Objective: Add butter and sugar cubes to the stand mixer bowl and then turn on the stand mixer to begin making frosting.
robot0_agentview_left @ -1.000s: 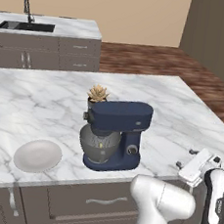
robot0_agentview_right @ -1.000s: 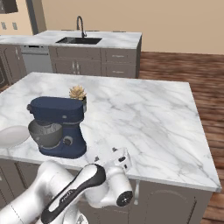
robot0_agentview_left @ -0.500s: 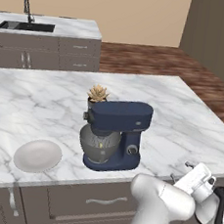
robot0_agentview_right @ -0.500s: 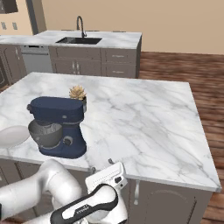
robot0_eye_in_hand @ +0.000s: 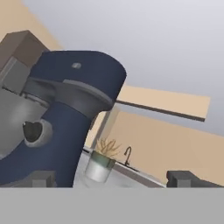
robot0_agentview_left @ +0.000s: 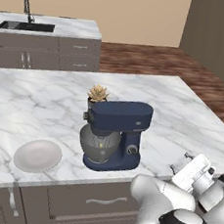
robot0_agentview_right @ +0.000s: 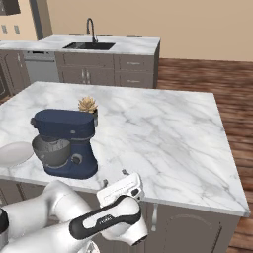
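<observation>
Two small dark fingertips of the white arm's gripper [robot0_eye_in_hand: 111, 178] stand wide apart with nothing between them, low at the near edge of the white-and-grey marble island counter [robot0_agentview_left: 191, 123]. Ahead of the jaws and off to one side rises the navy-blue stand mixer [robot0_eye_in_hand: 65, 113], near but not touched, its small round grey side knob [robot0_eye_in_hand: 37, 131] facing the hand. Under its head sits the deep round grey metal bowl [robot0_agentview_left: 99, 144]. Beyond the gap between the jaws, past the mixer, stands a small potted succulent [robot0_eye_in_hand: 101, 162]. Further off than the mixer, on its far side, a flat white plate [robot0_agentview_left: 37, 155] lies on the counter.
</observation>
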Robot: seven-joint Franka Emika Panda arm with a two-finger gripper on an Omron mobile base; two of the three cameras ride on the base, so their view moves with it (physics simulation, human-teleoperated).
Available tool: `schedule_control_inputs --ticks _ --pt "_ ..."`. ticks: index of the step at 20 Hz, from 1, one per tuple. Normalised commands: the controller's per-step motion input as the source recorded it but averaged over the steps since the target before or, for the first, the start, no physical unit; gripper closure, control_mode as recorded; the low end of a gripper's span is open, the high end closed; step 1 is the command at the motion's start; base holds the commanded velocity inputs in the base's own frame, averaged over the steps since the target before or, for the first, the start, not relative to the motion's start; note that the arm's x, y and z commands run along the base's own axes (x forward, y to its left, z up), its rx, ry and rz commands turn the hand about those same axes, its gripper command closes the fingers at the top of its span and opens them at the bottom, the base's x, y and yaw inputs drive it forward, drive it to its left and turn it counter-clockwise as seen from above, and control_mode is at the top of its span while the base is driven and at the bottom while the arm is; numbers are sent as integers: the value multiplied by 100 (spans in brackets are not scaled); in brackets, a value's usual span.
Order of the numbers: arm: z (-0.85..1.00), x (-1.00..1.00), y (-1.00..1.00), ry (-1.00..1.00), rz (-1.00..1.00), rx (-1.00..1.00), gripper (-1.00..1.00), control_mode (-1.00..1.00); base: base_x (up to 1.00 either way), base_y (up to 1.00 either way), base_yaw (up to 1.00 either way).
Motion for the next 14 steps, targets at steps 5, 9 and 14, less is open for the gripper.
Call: schedule_control_inputs --ticks 5,9,14 --pt "19 2 53 27 0 0 -100 -100 0 0 0" --pt "0 9 97 21 0 0 -100 -100 0 0 0" --pt "1 30 98 11 0 0 -100 -100 0 0 0"
